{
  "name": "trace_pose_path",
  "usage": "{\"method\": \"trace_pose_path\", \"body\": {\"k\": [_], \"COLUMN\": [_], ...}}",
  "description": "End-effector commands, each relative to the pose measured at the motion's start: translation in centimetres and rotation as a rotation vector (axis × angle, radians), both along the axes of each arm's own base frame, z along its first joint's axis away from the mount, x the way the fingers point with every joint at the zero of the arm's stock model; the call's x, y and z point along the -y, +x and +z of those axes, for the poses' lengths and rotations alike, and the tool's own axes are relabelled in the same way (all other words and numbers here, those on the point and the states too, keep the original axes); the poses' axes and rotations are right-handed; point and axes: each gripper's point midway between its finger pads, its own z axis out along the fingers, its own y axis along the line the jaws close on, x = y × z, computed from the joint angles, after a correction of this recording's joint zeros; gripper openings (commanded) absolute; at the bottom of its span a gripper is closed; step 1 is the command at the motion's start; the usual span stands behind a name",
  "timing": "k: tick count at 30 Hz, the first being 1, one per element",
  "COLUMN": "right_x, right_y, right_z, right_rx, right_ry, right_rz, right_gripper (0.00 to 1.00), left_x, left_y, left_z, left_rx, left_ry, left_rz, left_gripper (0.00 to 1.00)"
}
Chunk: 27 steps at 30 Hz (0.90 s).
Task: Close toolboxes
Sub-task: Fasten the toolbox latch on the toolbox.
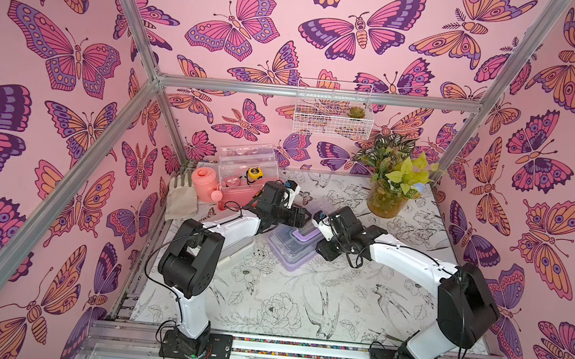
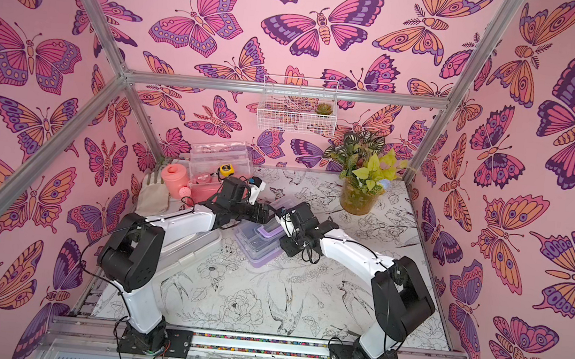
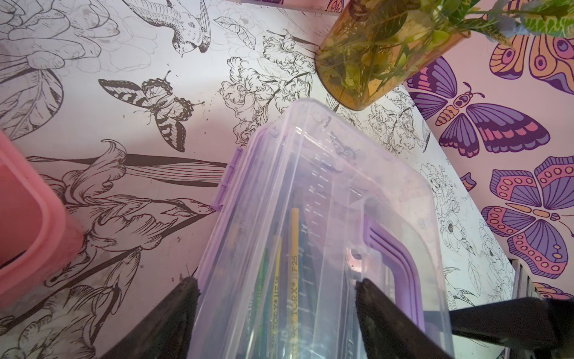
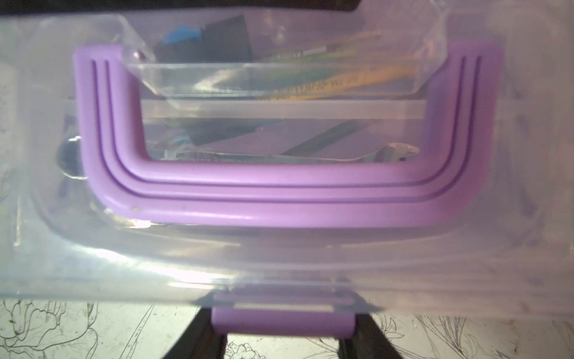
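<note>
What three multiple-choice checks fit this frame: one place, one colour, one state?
1. Where does the potted plant stand on the table? A) back right corner B) front left corner C) centre
2. What colour is the handle of the centre toolbox? A) pink B) purple C) white
3. How is the lid of the pink toolbox? A) shut B) raised open C) lying flat on the table
Answers: 1 A, both top views show it by the back wall on the right; 2 B, the right wrist view shows it purple; 3 B, the clear lid stands up behind the pink base.
</note>
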Motion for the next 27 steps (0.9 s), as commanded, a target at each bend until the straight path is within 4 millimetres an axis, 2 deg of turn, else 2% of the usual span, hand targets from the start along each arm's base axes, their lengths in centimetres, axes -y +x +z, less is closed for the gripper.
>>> {"method": "trace_pose_path", "body": {"k": [1,4,10,22,27], "right_x": [-1.3,-1.7,-1.7,0.0,-0.4], "right_y": [0.7,0.8,0.4,-1.2,-1.4], "right_z": [1.5,0.9,0.7,0.0,0.4], "right_rx": [0.054,0.04,0.022,-0.074,-0.129], "right_ry": [0.037,0.03,0.016,-0.047,-0.021], "right_rz": [0.029,0.03,0.033,-0.015,-0.078], "right_gripper": [0.37,0.37,0.48,0.53,0.51], "left_x": [-2.3,-2.2,-2.2,-2.3,-2.3], "left_y": [-3.9,-3.9,-4.0,-4.0,-4.0], "left_z": [-6.9,-7.2,-7.1,-7.1,-7.1], "left_rx": [-0.226,-0.235,-0.232,-0.23,-0.23], "left_ry": [0.138,0.132,0.131,0.132,0.131], "left_rz": [0.007,0.002,0.001,0.002,0.001], "left_gripper": [0.81,0.81,0.81,0.81,0.81]}}
